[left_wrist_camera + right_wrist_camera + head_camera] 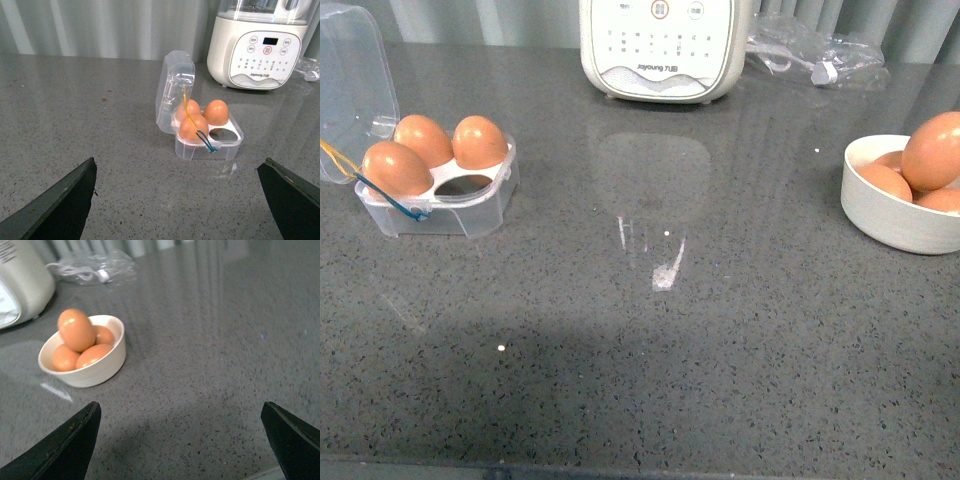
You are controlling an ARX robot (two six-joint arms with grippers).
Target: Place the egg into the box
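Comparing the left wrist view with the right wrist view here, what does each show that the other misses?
Left wrist only: the clear plastic four-cell egg carton, lid open, holding three orange-brown eggs with one cell empty. Right wrist only: the round white bowl with four orange-brown eggs. Both: the grey speckled countertop and the white kitchen appliance.

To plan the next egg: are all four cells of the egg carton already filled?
No, the egg carton holds only three eggs, and its fourth cell is empty.
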